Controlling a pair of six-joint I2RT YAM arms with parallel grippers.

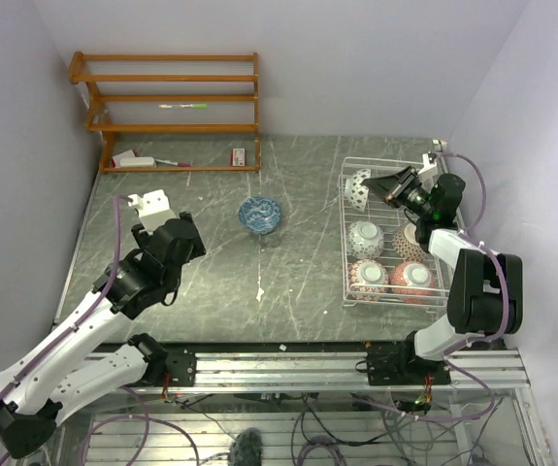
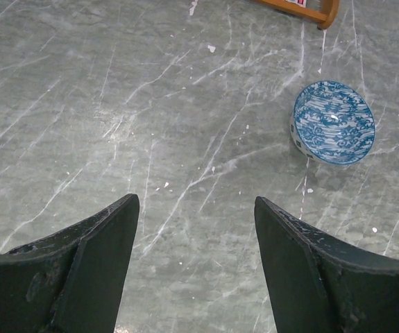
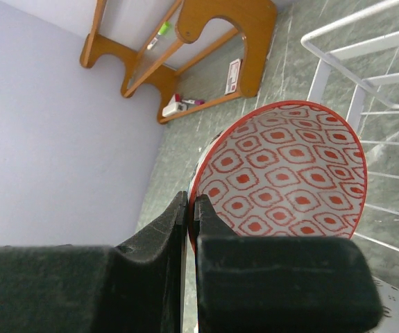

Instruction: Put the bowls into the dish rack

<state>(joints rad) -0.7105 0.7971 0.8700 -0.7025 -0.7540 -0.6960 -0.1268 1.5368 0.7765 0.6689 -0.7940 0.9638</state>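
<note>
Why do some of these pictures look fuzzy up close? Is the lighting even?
Top view: even, soft light, with only a faint shadow by the blue bowl. Left wrist view: the table veins are crisp, the left gripper slightly soft. Right wrist view: the right gripper, so near the lens, looms large and blurred, while the red-patterned bowl it pinches is clear.

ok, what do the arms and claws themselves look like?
Left arm and right arm: white links, bulky black joints, a purple cable running along each. Left claw and right claw: two dark, flat, wedge-shaped fingers apiece; the left's are scuffed with pale specks.
</note>
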